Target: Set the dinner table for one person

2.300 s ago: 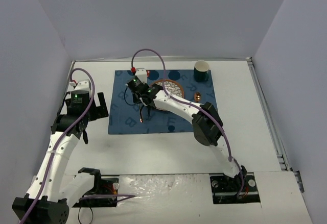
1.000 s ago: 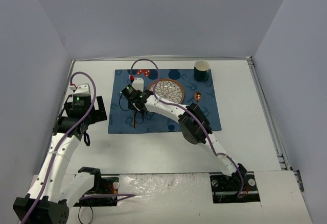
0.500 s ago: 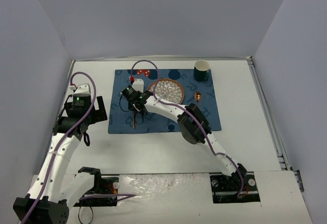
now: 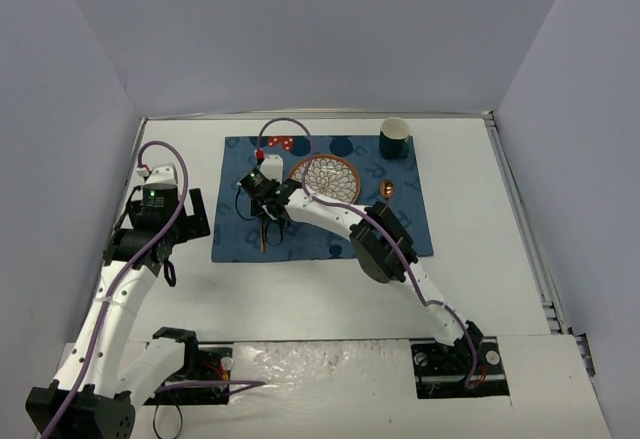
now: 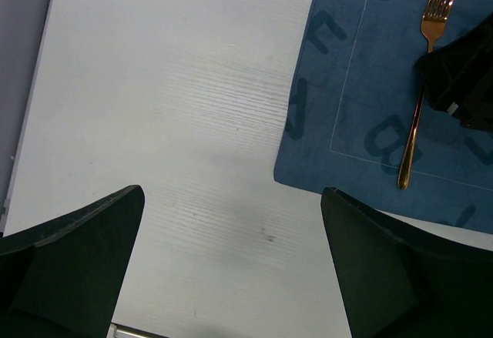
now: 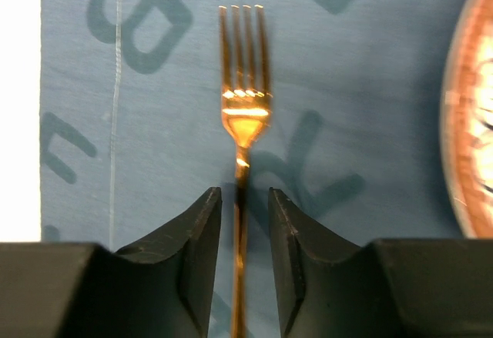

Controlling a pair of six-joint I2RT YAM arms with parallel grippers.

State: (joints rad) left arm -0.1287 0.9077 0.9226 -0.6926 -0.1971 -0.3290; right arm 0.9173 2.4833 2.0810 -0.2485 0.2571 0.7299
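The white dinner table [image 4: 330,299] carries a dark blue letter-printed placemat [image 4: 320,241]. A gold fork [image 6: 243,107] lies flat on the mat's left part, tines pointing away, left of the patterned plate [image 4: 330,177]. My right gripper [image 6: 244,195] straddles the fork's handle, jaws slightly apart with a thin gap on each side. In the top view it [image 4: 268,209] hovers over the fork [image 4: 264,231]. My left gripper [image 5: 231,192] is open and empty over bare table [image 5: 154,84], left of the mat [image 5: 347,122], with the fork [image 5: 420,99] in view.
A dark green cup [image 4: 395,139] stands at the mat's far right corner. A copper spoon [image 4: 389,191] lies right of the plate. The plate's rim [image 6: 477,107] shows at the right edge of the right wrist view. White walls enclose the table.
My right gripper has carried the fork down onto the mat's left part. Its jaws now stand slightly off the handle. The left arm barely moved.
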